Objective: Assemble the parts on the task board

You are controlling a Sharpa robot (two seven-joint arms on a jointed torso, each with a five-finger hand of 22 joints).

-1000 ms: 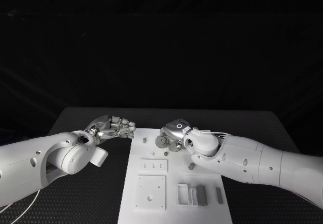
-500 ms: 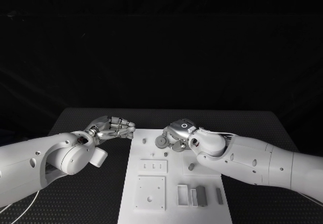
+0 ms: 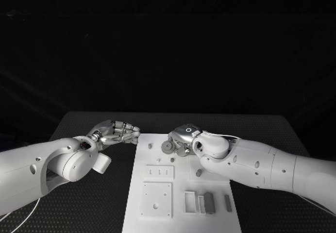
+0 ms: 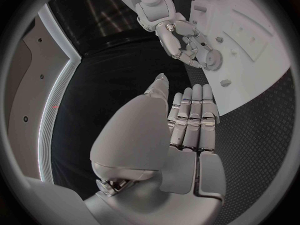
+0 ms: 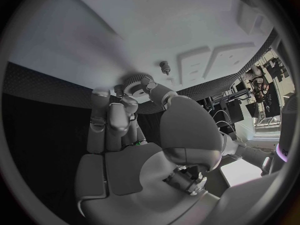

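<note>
Gear pinched over the board's far end

Right hand pinches a small toothed gear above the task board near its far edge. Left hand, fingers curled together holding nothing, hovers over the table just beside the board's left edge.

A black textured worktop carries the white task board, which lies flat along its middle.
</note>
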